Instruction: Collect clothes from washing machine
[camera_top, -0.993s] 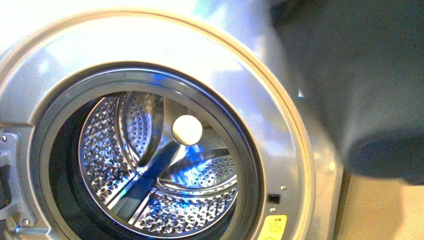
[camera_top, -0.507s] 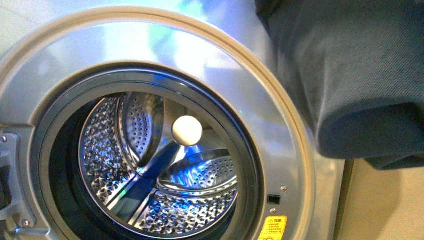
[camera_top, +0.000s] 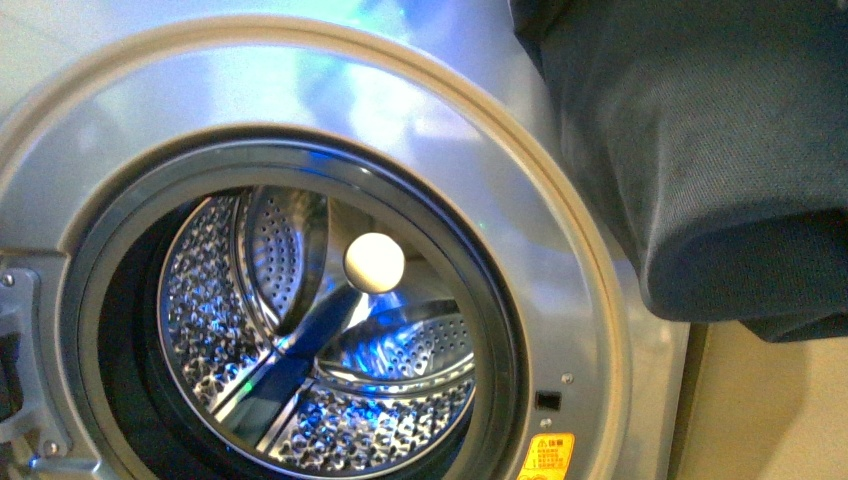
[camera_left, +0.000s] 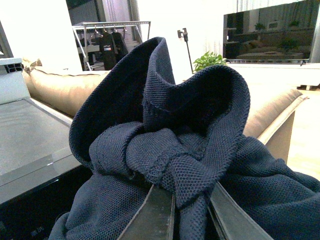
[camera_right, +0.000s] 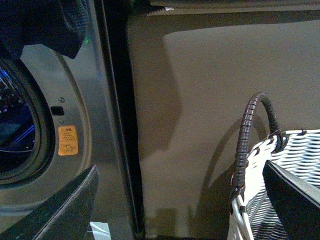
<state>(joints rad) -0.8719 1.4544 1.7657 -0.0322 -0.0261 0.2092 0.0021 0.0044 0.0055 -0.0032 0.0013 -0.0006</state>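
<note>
The silver-grey washing machine fills the front view; its porthole is open and the perforated steel drum holds no garment. The dark navy clothes hang bunched at the upper right of that view, outside the drum. In the left wrist view my left gripper is shut on a fold of the clothes, with fabric heaped over the fingers. My right gripper is open and empty, low beside the washer's side, its fingers spread wide.
A grey-white woven basket with a dark handle stands by the right gripper against a beige wall. An orange sticker sits below the door latch. Beige cushions and a clothes rack show behind the left gripper.
The clothes have risen a little at the upper right of the front view and come into sharper focus. The drum and washer look unchanged.
</note>
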